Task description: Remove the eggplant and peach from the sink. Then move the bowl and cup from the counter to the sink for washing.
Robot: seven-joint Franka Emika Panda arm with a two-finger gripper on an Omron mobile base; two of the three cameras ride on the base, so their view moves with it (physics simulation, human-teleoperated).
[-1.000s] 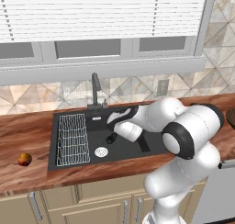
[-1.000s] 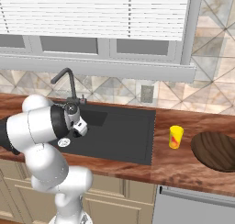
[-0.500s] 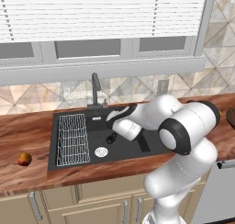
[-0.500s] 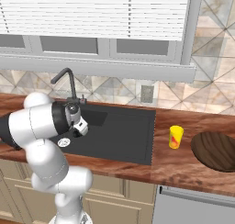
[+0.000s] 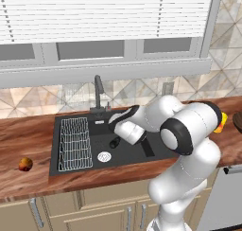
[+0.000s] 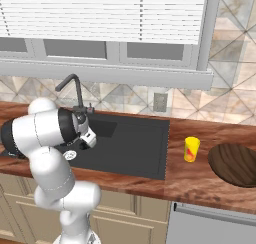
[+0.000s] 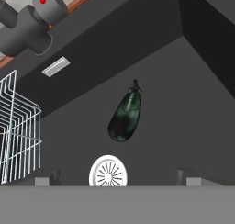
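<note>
We saw the eggplant [image 7: 124,116] lying in the sink [image 7: 193,103] beside the drain [image 7: 108,171]; the gripper [image 7: 114,178] hung above, fingers spread wide. The peach [image 5: 25,164] sat on the counter [image 5: 28,140].

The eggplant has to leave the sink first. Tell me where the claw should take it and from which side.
Grip the eggplant across its thick middle, coming straight down from above. It lies flat on the sink floor near the drain, so only its top and flanks are free. Set the open claw across its long axis; the tapered stem end would likely slip.
</note>
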